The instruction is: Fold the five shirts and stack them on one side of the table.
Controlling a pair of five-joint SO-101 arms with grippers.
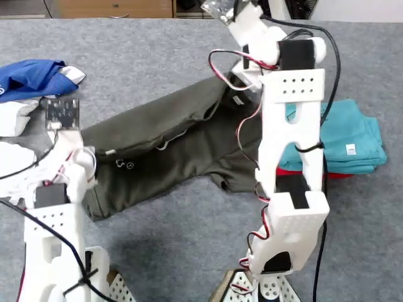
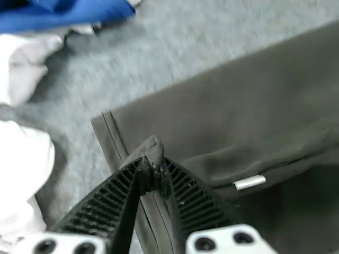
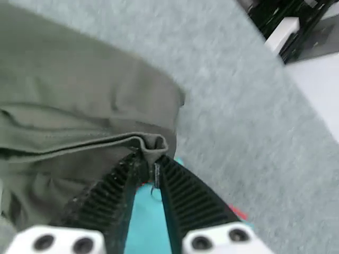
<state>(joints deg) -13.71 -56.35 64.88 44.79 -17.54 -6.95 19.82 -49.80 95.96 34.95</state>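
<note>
Gripping the olive shirt, left jaws and right jaws at opposite ends

left gripper pinched tight on a fold of the olive shirt; right gripper clamped on its other edge; left arm and right arm extended forward

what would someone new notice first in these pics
The dark olive shirt lies stretched across the middle of the table, one end pinched in the left hand, the other in the right hand. A folded teal shirt sits on the right side, a crumpled blue shirt on the left.
</note>
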